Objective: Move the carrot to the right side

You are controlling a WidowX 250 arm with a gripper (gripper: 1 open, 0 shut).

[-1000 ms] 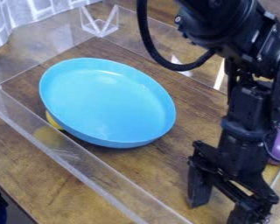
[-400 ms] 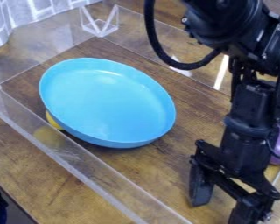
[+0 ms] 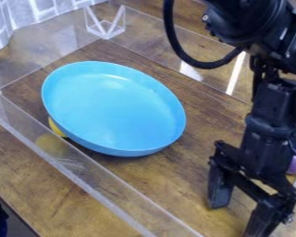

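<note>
Robot arm (image 3: 268, 111) reaches down at near right of the table (image 3: 157, 174), beside a blue plate (image 3: 114, 106); its gripper (image 3: 247, 215) points low, opening and any hold unclear. No carrot is visible, perhaps hidden behind the arm.

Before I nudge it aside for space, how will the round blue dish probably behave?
The glossy blue plastic-looking dish seems stiff, given its even rim. Its smooth, shiny surface may feel slippery. Broad and shallow, it would probably slide rather than roll.
</note>
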